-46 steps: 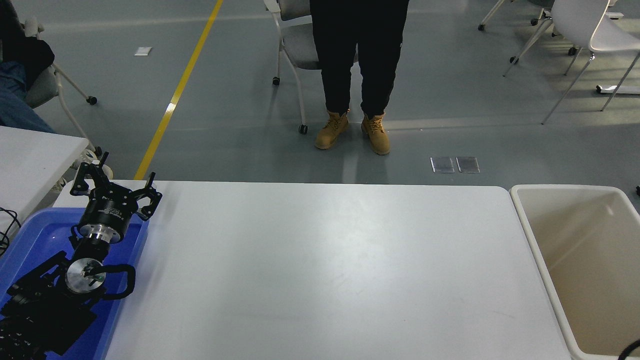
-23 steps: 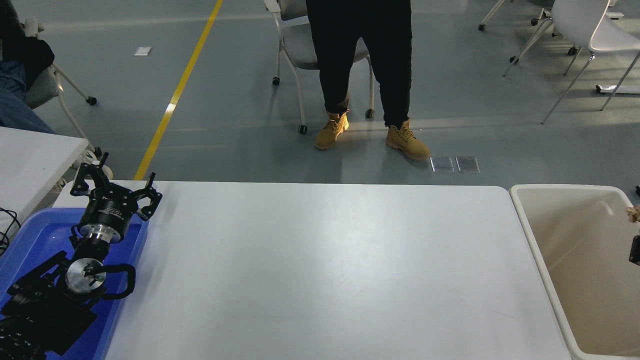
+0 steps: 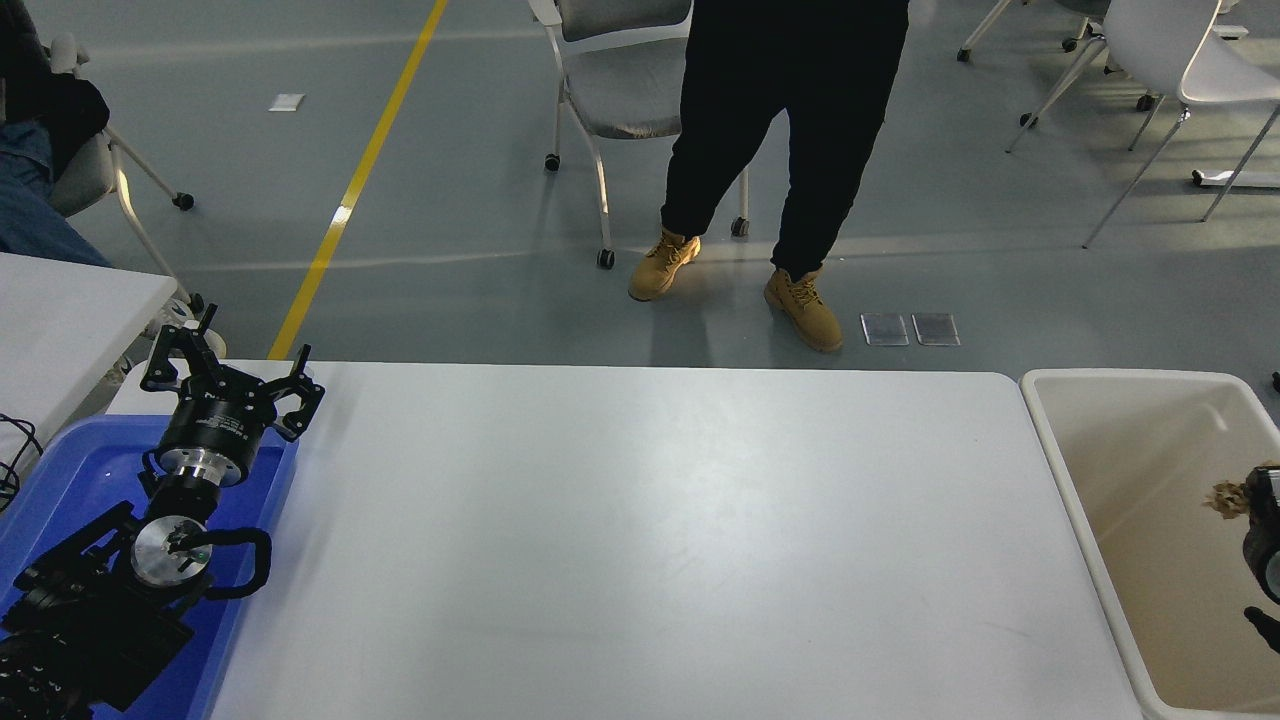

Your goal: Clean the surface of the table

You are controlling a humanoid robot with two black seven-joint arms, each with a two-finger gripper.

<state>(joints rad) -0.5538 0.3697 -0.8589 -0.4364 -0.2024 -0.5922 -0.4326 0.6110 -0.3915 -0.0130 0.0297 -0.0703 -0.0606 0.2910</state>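
The white table surface spans the middle of the head view and is bare. My right gripper comes in at the right edge, above the inside of the beige bin. It is shut on a small brown crumpled scrap that sticks out to its left. My left gripper is parked at the lower left over the blue tray, with its fingers spread open and empty.
A person in black trousers and tan boots stands on the floor beyond the table's far edge, next to a grey wheeled chair. A smaller white table stands at the left edge.
My right gripper has come into view at the right edge with the brown scrap and moved lower and leftward over the bin. The person has stepped to the right. The left arm has not moved.
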